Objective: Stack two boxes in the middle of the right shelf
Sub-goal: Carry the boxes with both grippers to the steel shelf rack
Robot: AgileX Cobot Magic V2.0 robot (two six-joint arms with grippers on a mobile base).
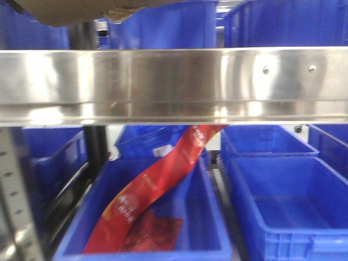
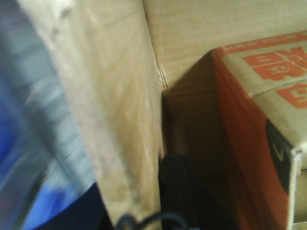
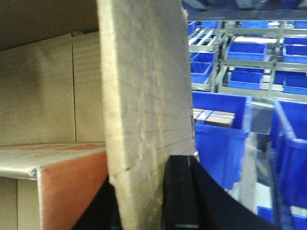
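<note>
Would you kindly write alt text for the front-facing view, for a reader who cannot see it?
A wide shiny shelf rail with two small screws spans the frame, a brown box peeking above it at top left. Below, blue bins sit side by side, a red printed strip draping into the left one.

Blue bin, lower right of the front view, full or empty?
Empty: the blue bin shows only bare floor; its neighbour holds a red banner.

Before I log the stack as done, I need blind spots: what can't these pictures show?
Front view: box cut off by the top edge, above the shelf rail.
Left wrist view: left gripper cut off by the bottom edge; jaws unseen.
Right wrist view: flap covers right gripper; grip unclear.
</note>
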